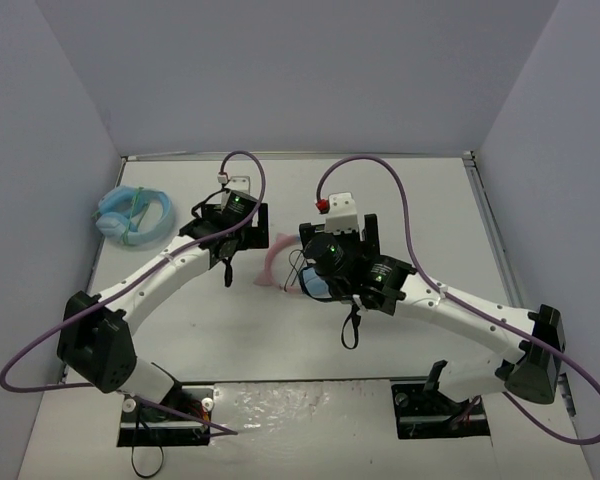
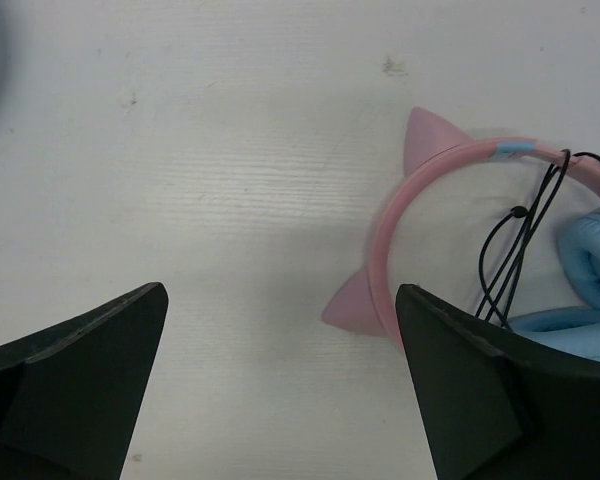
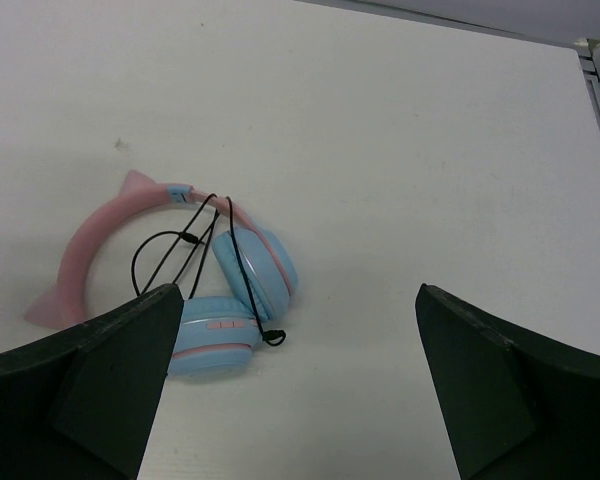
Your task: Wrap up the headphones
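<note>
Top external, right arm (image 1: 460,305) over headphones (image 1: 273,262), blue loop (image 1: 135,215)

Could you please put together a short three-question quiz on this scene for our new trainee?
1. True or false: the left gripper is shut on the headphones.
2. Where does the black cable lie? A: draped over the headband and ear cups. B: stretched out straight, away from them. C: hanging from the left gripper.
3. What lies near the table's far left corner in the top view?
Key: 1. False; it is open, holding nothing. 2. A. 3. A light blue looped item.
</note>
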